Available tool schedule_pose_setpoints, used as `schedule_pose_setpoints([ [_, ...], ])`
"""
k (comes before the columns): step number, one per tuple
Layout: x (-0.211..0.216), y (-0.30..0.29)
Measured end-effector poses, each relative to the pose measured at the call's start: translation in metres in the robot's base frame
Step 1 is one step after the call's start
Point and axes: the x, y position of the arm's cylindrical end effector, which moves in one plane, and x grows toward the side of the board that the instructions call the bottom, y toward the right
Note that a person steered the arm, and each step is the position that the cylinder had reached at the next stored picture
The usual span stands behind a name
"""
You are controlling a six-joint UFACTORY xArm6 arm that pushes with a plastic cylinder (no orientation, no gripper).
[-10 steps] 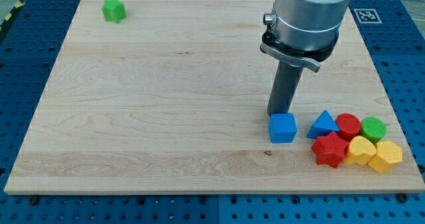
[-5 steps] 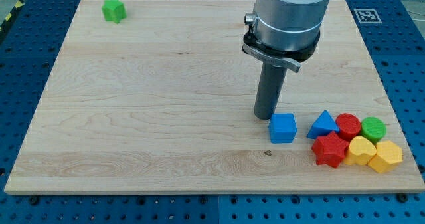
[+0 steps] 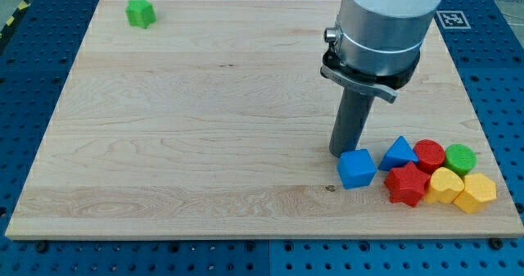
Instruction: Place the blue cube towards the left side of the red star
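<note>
Jaws were none to speak of on this arm: it ended in a plain dark rod, so nothing was clenched or released, and my tip (image 3: 344,152) rested on the bench (image 3: 196,128) just above the upper left corner of the blue cube (image 3: 357,169), touching it or very nearly so. The cube sat turned a little askew to the bench edges, toward the view's lower right. It lay just to the view's left of the red star (image 3: 407,184), close by with a narrow gap of wood between them. The blue triangular block (image 3: 399,154) stood above the star and just right of the cube, near enough that I could not tell whether their corners met. Further right were packed a red cylinder (image 3: 429,156), a green cylinder (image 3: 460,158), a yellow heart-like block (image 3: 444,184) and a yellow hexagonal block (image 3: 476,192), all crowded against one another by the bench's right edge. Well apart, at the view's top left corner, a lone green block (image 3: 140,12) of unclear shape stood by itself.
</note>
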Motion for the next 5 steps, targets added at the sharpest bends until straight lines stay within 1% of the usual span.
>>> schedule_pose_setpoints([
  [1, 0.013, 0.000],
  [3, 0.016, 0.000],
  [4, -0.006, 0.002],
  [5, -0.039, 0.009],
])
